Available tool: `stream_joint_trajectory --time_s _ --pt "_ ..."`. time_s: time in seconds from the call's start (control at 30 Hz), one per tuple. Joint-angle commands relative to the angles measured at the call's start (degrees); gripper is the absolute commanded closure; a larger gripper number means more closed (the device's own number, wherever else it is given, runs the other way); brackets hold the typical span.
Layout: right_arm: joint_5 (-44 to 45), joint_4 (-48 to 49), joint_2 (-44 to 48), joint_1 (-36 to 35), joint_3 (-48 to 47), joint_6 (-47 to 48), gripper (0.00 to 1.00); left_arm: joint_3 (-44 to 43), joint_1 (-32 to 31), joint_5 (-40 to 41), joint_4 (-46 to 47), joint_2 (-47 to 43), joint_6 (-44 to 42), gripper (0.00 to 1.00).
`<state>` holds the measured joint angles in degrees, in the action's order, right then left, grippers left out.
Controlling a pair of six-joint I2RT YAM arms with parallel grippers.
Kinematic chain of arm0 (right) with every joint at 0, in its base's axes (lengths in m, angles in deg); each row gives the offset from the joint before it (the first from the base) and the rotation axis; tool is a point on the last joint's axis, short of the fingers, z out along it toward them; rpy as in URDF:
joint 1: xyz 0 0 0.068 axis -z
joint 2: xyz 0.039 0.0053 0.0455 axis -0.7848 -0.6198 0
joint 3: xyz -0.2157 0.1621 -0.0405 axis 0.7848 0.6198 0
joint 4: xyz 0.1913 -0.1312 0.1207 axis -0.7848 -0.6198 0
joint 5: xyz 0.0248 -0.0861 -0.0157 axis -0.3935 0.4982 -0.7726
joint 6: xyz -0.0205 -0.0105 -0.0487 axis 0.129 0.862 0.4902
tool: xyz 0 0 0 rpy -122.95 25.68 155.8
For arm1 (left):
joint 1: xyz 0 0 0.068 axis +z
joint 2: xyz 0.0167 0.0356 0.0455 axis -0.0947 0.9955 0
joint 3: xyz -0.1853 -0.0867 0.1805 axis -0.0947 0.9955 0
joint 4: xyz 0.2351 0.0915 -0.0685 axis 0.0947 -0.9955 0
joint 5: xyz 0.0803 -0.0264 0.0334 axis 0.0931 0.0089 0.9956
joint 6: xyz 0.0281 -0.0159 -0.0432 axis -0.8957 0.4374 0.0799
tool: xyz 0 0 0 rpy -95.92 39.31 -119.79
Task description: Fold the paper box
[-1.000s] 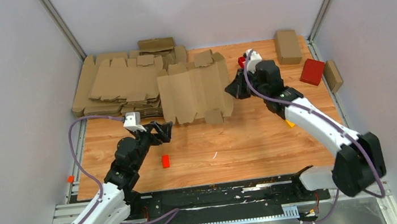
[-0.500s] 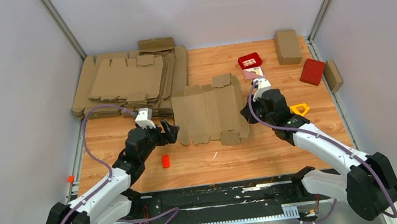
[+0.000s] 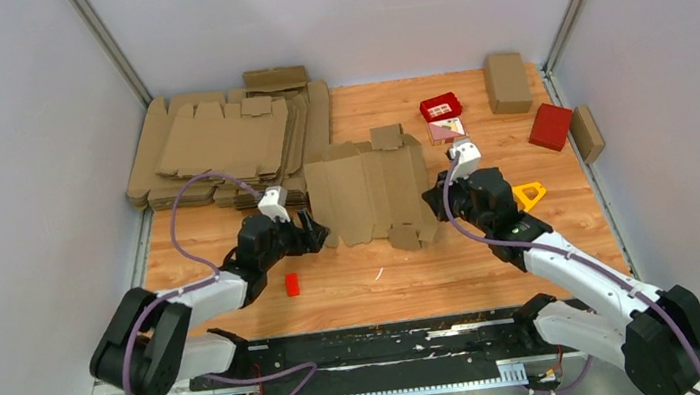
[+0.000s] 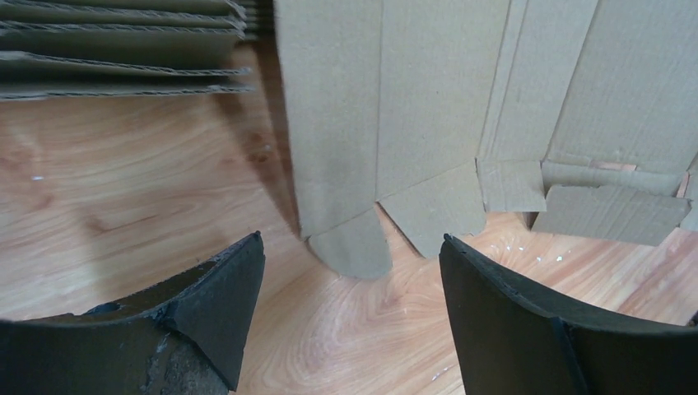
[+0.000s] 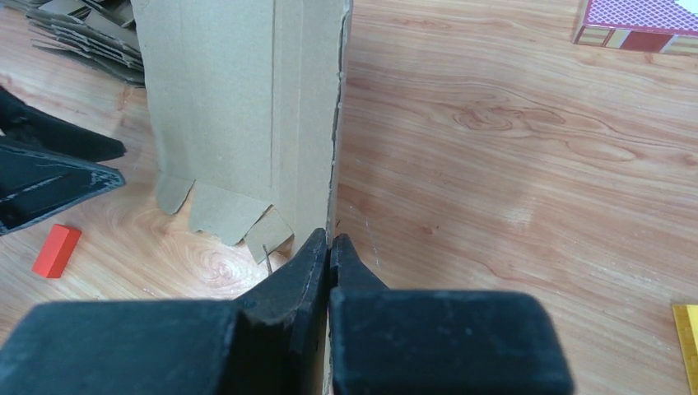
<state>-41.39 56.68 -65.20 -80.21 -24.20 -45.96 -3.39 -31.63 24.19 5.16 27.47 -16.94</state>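
The paper box (image 3: 371, 195) is an unfolded brown cardboard sheet with flaps and crease lines, lying mid-table. My right gripper (image 3: 434, 202) is shut on its right edge; in the right wrist view the thin edge of the paper box (image 5: 247, 107) runs down between the closed fingertips (image 5: 329, 240). My left gripper (image 3: 315, 234) is open just off the sheet's lower left corner. In the left wrist view its two dark fingers (image 4: 222, 288) frame bare wood, with the paper box's (image 4: 387, 123) rounded flaps just ahead of them, untouched.
A stack of flat cardboard blanks (image 3: 219, 148) fills the back left. A small red block (image 3: 291, 284) lies near the left arm. A red patterned box (image 3: 441, 107), a yellow triangular frame (image 3: 527, 194), brown cartons (image 3: 507, 81) and a red box (image 3: 551, 125) sit at right.
The right gripper has dragged the sheet toward the near edge. The left arm has reached forward and right to the sheet's lower left corner, its jaws narrowing slightly.
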Motion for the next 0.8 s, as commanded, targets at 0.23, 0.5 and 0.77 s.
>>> stream_joint_trajectory --time_s 0.23,0.5,0.77 --pt "1.8 4.2 -1.9 -2.4 -0.6 2.4 0.99 -7.1 0.3 -8.9 9.1 12.5 1.9 0.19" --pt "4.4 3.5 -2.9 -2.6 -1.1 2.0 1.00 -5.0 0.3 -6.6 5.7 4.9 -1.5 0.36" --pt "4.0 3.7 -3.0 -2.6 -1.1 2.1 1.00 -5.7 0.3 -1.8 1.3 4.9 -2.5 0.49"
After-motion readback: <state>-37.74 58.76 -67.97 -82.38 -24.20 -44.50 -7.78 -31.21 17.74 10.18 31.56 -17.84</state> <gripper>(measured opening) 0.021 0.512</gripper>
